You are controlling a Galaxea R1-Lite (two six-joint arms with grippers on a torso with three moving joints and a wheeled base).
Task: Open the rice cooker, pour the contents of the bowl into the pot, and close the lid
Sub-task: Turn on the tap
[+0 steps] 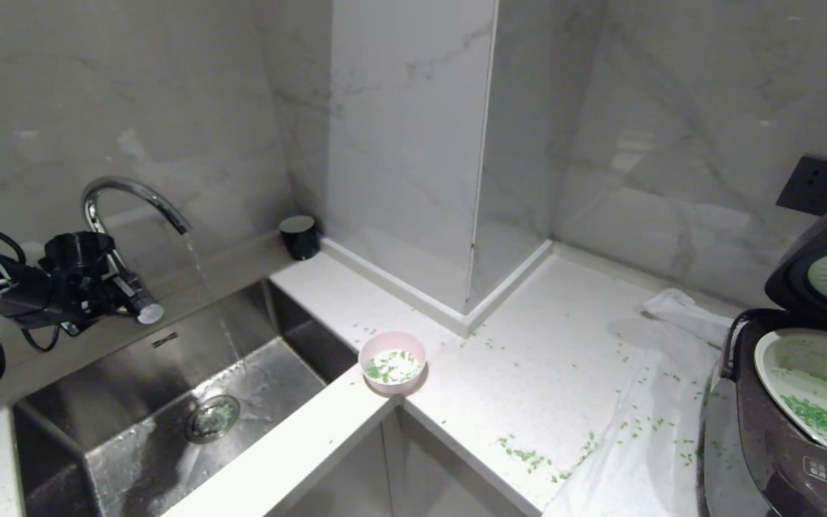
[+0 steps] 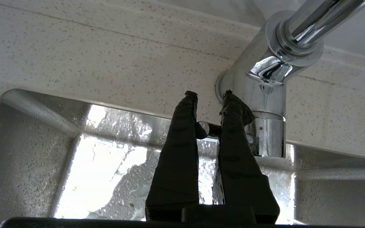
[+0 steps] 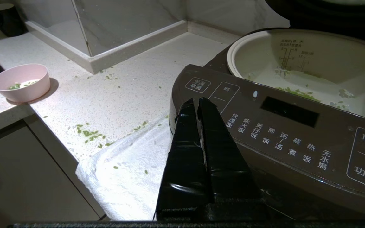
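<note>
The rice cooker (image 1: 779,445) stands at the right edge of the counter with its lid (image 1: 826,273) raised. Its pot (image 1: 808,380) holds some green contents (image 1: 826,424). The pink bowl (image 1: 393,362) sits on the counter corner by the sink, upright, with green bits and white inside. My left gripper (image 1: 130,291) is far left at the tap, shut on the tap's lever (image 2: 206,129), which lies between its fingers (image 2: 182,133). My right gripper (image 3: 195,100) is shut and empty, just in front of the cooker's button panel (image 3: 280,126). It is outside the head view.
Water runs from the chrome faucet (image 1: 133,194) into the steel sink (image 1: 169,424). A white towel (image 1: 643,431) lies under and beside the cooker. Green bits are scattered over the counter (image 1: 528,345) and towel. A black cup (image 1: 299,235) stands by the wall.
</note>
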